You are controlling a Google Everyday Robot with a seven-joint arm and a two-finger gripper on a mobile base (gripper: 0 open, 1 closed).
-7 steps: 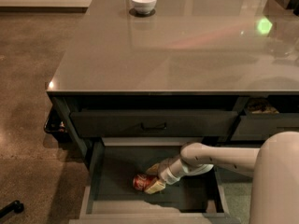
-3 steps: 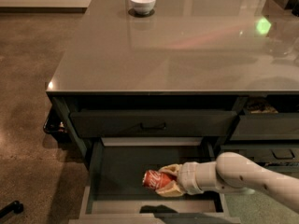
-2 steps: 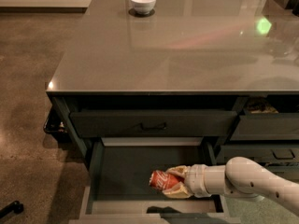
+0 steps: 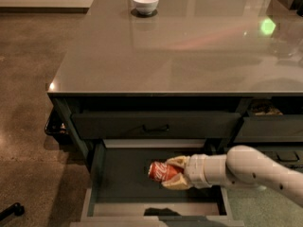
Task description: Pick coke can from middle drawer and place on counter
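Note:
The red coke can (image 4: pixel 163 171) lies on its side in my gripper (image 4: pixel 174 173), which is shut on it. The tan fingers (image 4: pixel 177 161) sit above and below the can. The can is held above the dark floor of the open middle drawer (image 4: pixel 123 183), right of its centre. My white arm (image 4: pixel 246 167) reaches in from the right. The glossy grey-brown counter (image 4: pixel 180 46) spreads above the drawers.
A white bowl (image 4: pixel 145 3) stands at the counter's far edge. A green light spot (image 4: pixel 267 26) reflects at the far right. The top drawer front with a black handle (image 4: pixel 156 126) is above the open drawer. Narrower drawers (image 4: pixel 270 126) are at the right.
The gripper closed on the can, lifted it off the drawer floor and carried it right, then slightly back left. The arm has swung higher and to the right.

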